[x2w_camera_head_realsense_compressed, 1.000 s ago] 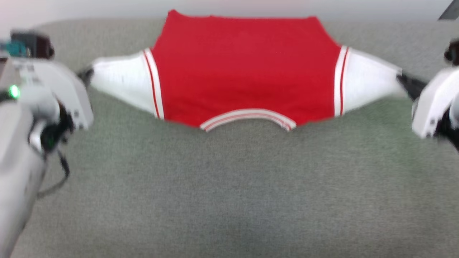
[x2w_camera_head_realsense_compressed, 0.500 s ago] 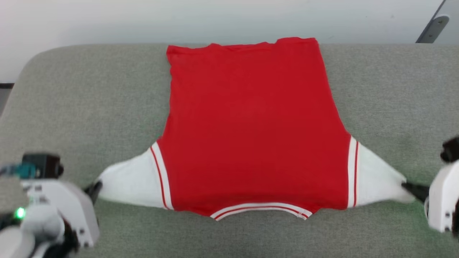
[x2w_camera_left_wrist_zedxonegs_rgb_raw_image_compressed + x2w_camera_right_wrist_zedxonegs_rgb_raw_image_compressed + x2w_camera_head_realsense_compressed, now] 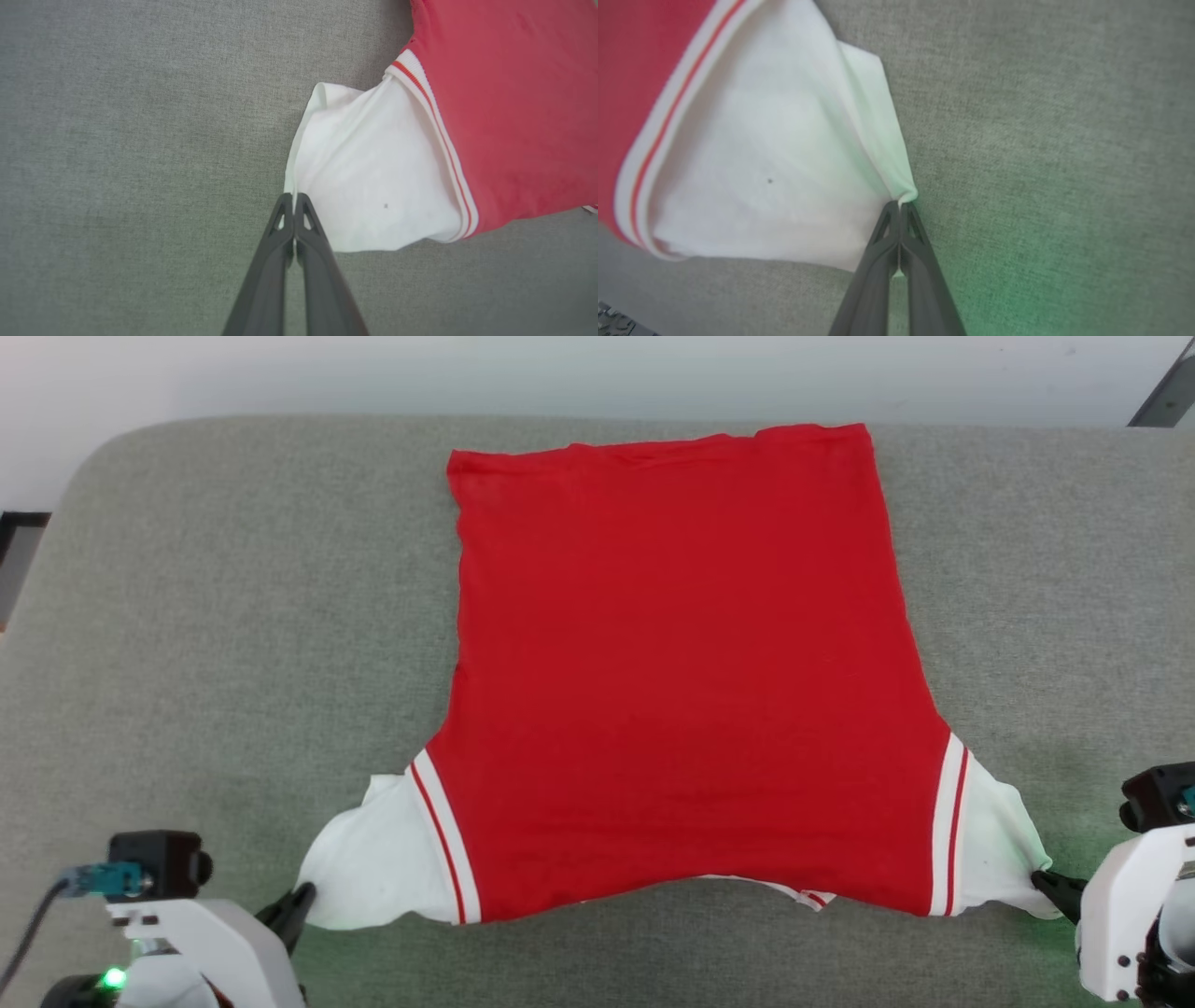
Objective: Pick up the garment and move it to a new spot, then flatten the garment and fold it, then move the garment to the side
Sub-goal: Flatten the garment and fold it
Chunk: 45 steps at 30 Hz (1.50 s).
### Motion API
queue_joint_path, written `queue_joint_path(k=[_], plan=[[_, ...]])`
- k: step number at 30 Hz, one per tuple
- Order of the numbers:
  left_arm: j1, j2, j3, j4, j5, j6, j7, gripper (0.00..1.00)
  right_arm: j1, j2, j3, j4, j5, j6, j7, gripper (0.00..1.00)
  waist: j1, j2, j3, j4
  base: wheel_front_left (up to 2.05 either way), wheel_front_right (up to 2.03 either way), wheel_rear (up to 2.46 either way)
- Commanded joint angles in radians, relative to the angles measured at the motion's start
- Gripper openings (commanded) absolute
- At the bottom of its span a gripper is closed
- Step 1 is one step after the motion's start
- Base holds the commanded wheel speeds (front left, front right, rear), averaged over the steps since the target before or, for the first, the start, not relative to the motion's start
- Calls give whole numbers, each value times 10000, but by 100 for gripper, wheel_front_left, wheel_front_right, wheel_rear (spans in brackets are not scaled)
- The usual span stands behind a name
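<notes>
The garment, a bright red shirt with white sleeve ends, lies spread flat on the grey padded table, hem at the far side and collar toward me. My left gripper is shut on the tip of the left white sleeve. In the left wrist view its two dark fingers pinch the sleeve's edge. At the lower right, my right gripper is shut on the tip of the right white sleeve; the cloth bunches at the closed fingertips.
Grey cloth surrounds the shirt on both sides and along the near edge. The table's far edge meets a pale wall. A dark slanted bar shows at the top right corner.
The head view has shifted, so the whole shirt now shows. Both grippers have drawn the sleeves toward me and down to the table; the sleeves now lie slacker.
</notes>
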<state>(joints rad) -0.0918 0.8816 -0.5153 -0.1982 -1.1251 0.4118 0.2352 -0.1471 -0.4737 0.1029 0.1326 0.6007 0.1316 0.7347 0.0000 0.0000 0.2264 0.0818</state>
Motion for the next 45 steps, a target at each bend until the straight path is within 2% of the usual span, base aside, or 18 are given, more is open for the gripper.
queue_joint_path(k=[1, 5, 6, 8, 9, 10, 16, 23, 27, 30, 34, 38, 45], plan=[[-137, -200, -73, 214, 80, -120, -122, 0, -94, 341, 123, 567, -260, -18, -121, 0, 0, 0, 92, 59, 0, 0, 0], [-353, -566, -202, 546, 108, -307, -249, 0, -449, 624, 324, 1553, -648, -43, -691, 0, 0, 0, 187, 91, 0, 0, 0], [-397, -619, -237, 628, 134, -333, -262, 0, -567, 682, 412, 1758, -731, -44, -831, 8, 0, 0, 206, 97, 0, 0, 0], [-491, -730, -290, 722, 168, -387, -256, 0, -666, 773, 618, 2160, -763, -46, -965, 32, 0, 0, 224, 101, 0, 0, 0], [-518, -764, -309, 761, 182, -407, -263, 0, -716, 808, 658, 2299, -708, -51, -1022, 85, 0, 0, 228, 100, 0, 0, 0], [-536, -795, -330, 781, 185, -425, -270, 0, -768, 806, 697, 2384, -663, -52, -1048, 100, 0, 0, 224, 97, 0, 0, 0], [-517, -838, -338, 839, 208, -381, -356, 0, -824, 368, 788, 2079, -324, -52, -587, 100, 0, 0, 153, 51, 0, 0, 0], [-338, -868, -377, 648, 206, -340, -397, 0, -1002, -306, -198, -478, 547, -17, 787, 100, 0, 0, 41, 97, 0, 0, 0], [-521, -951, -442, 496, 322, -401, -438, 0, -1669, -250, -1023, -1763, 157, -17, 897, 100, 0, 0, 230, 291, 0, 0, 0], [-800, -1107, -550, 437, 431, -531, -425, 0, -2592, -62, -1155, -1936, -470, -17, 383, 100, 0, 0, 483, 538, 0, 0, 0], [-1321, -1399, -797, 519, 652, -768, -358, 0, -4059, 137, -929, -982, -1226, -17, -675, 100, 0, 0, 877, 1013, 0, 0, 0], [-1951, -1805, -1098, 697, 910, -1080, -321, 0, -5637, 155, -550, 804, -1828, -17, -1856, 100, 0, 0, 1332, 1617, 0, 0, 0], [-2970, -2744, -1606, 1250, 1196, -1728, -399, 0, -8151, 112, -557, 4249, -2678, -19, -2548, 100, 0, 0, 2139, 2728, 0, 0, 0]])
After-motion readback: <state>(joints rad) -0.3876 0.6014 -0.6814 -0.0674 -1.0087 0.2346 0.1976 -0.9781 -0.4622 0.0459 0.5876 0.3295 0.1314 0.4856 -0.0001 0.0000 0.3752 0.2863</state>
